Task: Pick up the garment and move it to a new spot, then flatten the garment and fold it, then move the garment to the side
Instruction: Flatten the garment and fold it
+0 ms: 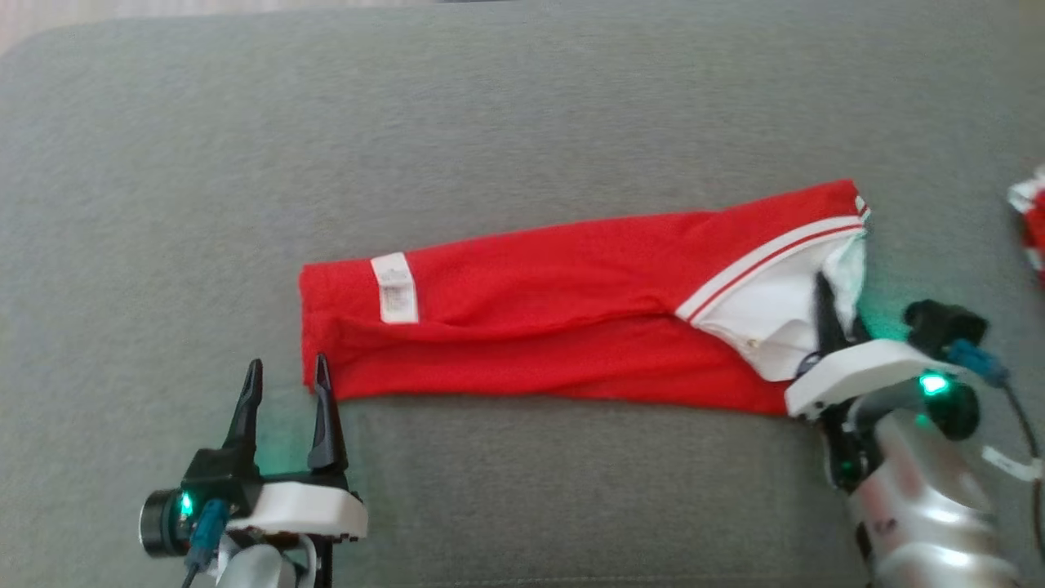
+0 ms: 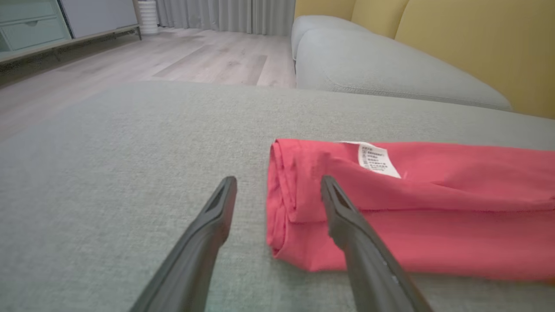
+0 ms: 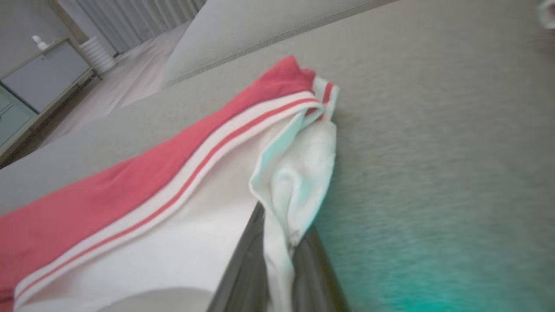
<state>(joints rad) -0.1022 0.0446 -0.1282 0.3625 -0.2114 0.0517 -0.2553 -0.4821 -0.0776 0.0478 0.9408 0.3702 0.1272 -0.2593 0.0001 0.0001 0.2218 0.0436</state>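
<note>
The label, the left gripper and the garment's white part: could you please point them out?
label (image 1: 394,287), head view, middle of the white tag
left gripper (image 1: 288,361), head view, midway between its open fingertips
white part (image 3: 299,173), right wrist view, its bunched fold

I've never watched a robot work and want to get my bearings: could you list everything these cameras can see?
Garment: one, red with a white part and stripes, lying lengthwise on the grey cushion.
Label: one, white, near the garment's left end.
Cushion: one, grey, bearing the garment.
Other cloth: one, red and white, at the head view's right edge.
Sofa: one, grey seat with yellow back, beyond the cushion.
Floor: pale wood, beside the sofa.
Curtains: grey, far wall.
Cabinet: one, pale green and grey, far left.
Left hand: one, dark fingers open, at the garment's left corner.
Right hand: one, dark fingers shut on the garment's white part.
</note>
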